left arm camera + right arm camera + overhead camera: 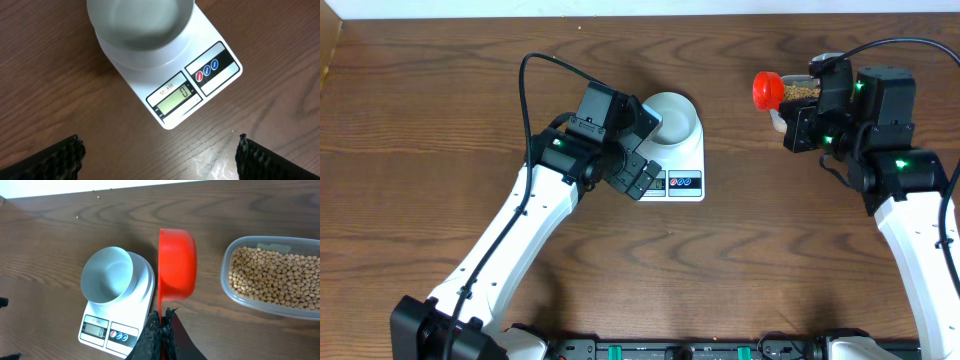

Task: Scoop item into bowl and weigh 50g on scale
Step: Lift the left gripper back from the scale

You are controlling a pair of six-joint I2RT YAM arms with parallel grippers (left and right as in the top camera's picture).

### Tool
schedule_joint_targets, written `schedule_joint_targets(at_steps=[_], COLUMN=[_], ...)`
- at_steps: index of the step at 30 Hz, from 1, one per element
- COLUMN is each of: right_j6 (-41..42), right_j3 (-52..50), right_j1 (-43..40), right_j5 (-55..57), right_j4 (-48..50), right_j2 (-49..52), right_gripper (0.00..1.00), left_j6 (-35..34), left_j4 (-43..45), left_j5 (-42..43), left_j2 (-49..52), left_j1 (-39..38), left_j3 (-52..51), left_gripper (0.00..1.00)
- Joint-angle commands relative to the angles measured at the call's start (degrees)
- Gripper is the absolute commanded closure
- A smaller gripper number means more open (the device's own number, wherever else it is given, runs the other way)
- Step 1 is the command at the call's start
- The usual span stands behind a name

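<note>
The pale bowl [670,118] stands empty on the white scale [686,184] at mid-table; the display reads 0 in the left wrist view. My left gripper [642,178] is open and empty just in front of the scale [215,70] and bowl [140,25], fingers spread [160,160]. My right gripper [162,326] is shut on the handle of a red scoop [177,265], held above the table between the bowl [107,275] and the clear tub. The tan beans [272,277] fill that tub. The scoop [767,90] is turned on its side; its inside is hidden.
The clear plastic tub [227,287] sits at the back right, partly under my right arm [880,110] in the overhead view. A few stray beans [77,216] lie near the table's far edge. The scale [107,330] has three buttons beside its display.
</note>
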Motion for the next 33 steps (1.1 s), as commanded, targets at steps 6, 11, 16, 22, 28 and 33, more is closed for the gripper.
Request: schedule_joint_targets(at_steps=[6, 11, 16, 22, 28, 33], right_j6=[-0.74, -0.74, -0.74, -0.74, -0.74, -0.74], right_j3=[1.07, 1.05, 1.05, 1.05, 1.07, 1.05], right_j1=[-0.26, -0.26, -0.26, -0.26, -0.28, -0.28], right_j5=[-0.52, -0.52, -0.52, -0.52, -0.5, -0.5], right_j4=[-0.52, -0.52, -0.57, -0.52, -0.52, -0.52], right_j2=[0.22, 0.22, 0.22, 0.22, 0.22, 0.22], right_gripper=[0.99, 0.99, 0.99, 0.99, 0.99, 0.99], left_j6=[-0.13, -0.13, -0.11, -0.11, -0.11, -0.11], left_j4=[-0.33, -0.48, -1.09, -1.09, -1.07, -1.07], left_j5=[0.72, 0.72, 0.72, 0.7, 0.7, 0.7], left_j2=[-6.32, -7.82, -7.58, -7.58, -7.58, -7.58], left_j1=[0.2, 0.2, 0.2, 0.2, 0.2, 0.2], left_j3=[0.31, 0.31, 0.22, 0.2, 0.22, 0.2], left_gripper=[0.02, 0.02, 0.02, 0.02, 0.02, 0.02])
